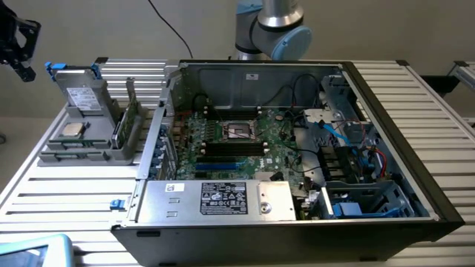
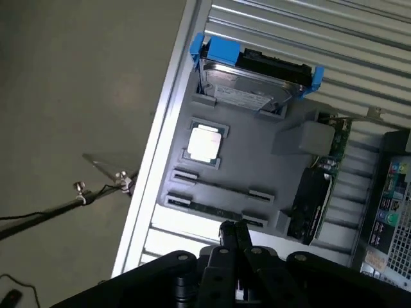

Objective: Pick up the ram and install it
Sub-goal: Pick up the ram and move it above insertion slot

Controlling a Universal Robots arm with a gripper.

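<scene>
On the exterior view I see the open computer case on the slatted table, its motherboard exposed, with four dark memory slots lying empty below the processor socket. To the exterior view's left of the case sits the gray parts tray, and my gripper hangs high at that side, well apart from the case. On the wrist view I look down at the tray: hard drive in blue brackets, square silver processor, and an expansion card standing on edge. The ram lies in the long groove farthest from the hard drive, a thin green strip between its end clips. The gripper has its fingers drawn together with nothing between them. I judge the stick light and stiff but fragile. I would pinch it across its thin faces near the middle, keeping clear of the contact edge.
</scene>
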